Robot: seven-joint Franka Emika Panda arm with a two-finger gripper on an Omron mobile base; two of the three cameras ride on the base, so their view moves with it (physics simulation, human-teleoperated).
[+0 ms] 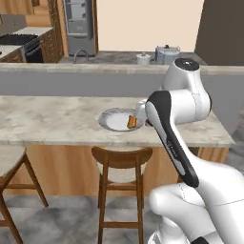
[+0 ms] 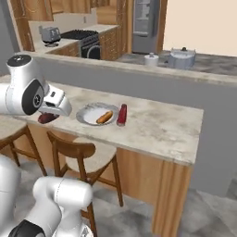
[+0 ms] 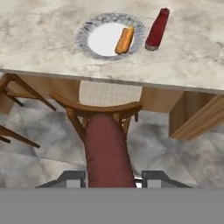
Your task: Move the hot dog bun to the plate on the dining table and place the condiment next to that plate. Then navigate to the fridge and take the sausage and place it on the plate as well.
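My gripper [image 3: 112, 178] is shut on the dark red-brown sausage [image 3: 106, 146], which sticks out ahead of the fingers. In the right base view the gripper [image 2: 50, 115] hangs with the sausage [image 2: 45, 119] at the near edge of the dining table [image 2: 159, 127], left of the plate. The pale grey plate [image 3: 83, 41] lies on the table with the orange-tan hot dog bun [image 3: 124, 39] on it. The red condiment [image 3: 157, 29] stands just beside the plate's right side. From the left base I see the plate [image 1: 106, 116] and the bun [image 1: 132, 122], partly behind my arm.
A wooden stool [image 3: 100, 107] stands under the table edge below the gripper; another stool [image 1: 9, 167] is further left. Behind the table runs a grey ledge [image 1: 71, 69] with pots [image 2: 181, 59]. The steel fridge [image 2: 145, 23] stands at the far wall.
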